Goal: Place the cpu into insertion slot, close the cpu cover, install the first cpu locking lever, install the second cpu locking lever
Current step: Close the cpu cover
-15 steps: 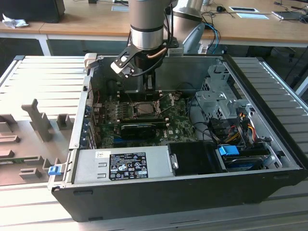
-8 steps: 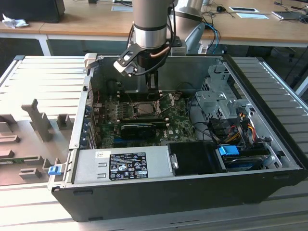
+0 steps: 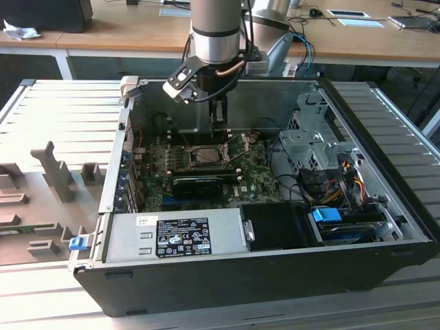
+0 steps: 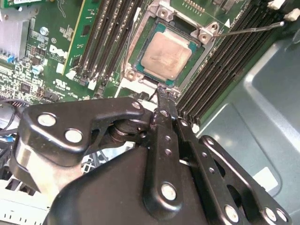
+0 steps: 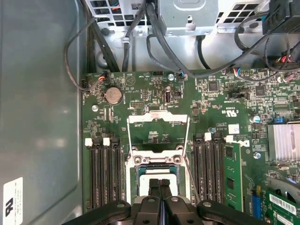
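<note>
The cpu, a small square chip with a pale tan face, lies flat in the insertion slot, the metal-rimmed socket on the green motherboard. The cpu cover is swung open on the right side of the socket, and board shows through its window. Two thin wire locking levers stand released along the socket's sides; one lever juts out as a bare rod. My black gripper hangs just above the socket's edge, shut, with nothing between its fingertips.
The open computer case lies on a grey slatted table. Memory slots flank the socket. A long black expansion card lies in front of it. The power supply, drive cage and loose cables crowd the surroundings.
</note>
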`<act>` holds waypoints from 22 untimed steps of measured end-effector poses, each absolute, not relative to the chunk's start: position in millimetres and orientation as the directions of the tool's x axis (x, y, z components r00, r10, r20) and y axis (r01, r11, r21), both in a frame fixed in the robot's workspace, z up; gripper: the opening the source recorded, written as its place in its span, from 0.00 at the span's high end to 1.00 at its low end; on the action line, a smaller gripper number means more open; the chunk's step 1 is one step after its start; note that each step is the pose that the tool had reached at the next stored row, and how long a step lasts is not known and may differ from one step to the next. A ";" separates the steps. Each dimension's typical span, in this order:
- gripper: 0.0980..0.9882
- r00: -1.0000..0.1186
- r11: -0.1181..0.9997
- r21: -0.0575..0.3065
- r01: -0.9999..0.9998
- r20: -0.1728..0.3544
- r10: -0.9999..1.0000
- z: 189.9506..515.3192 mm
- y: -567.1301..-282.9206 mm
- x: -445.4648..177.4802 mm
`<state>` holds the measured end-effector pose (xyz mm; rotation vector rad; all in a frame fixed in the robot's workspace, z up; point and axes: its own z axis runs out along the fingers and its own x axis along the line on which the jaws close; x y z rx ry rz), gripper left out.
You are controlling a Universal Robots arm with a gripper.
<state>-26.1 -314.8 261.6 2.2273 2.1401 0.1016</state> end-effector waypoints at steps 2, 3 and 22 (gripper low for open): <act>0.99 0.040 -0.040 0.082 0.996 0.012 0.999 264.5 -314.8 -26.0; 0.99 0.040 -0.040 0.082 0.996 0.012 0.999 267.4 -314.8 -25.9; 0.99 0.040 -0.040 0.080 0.996 0.012 0.999 274.6 -314.8 -3.2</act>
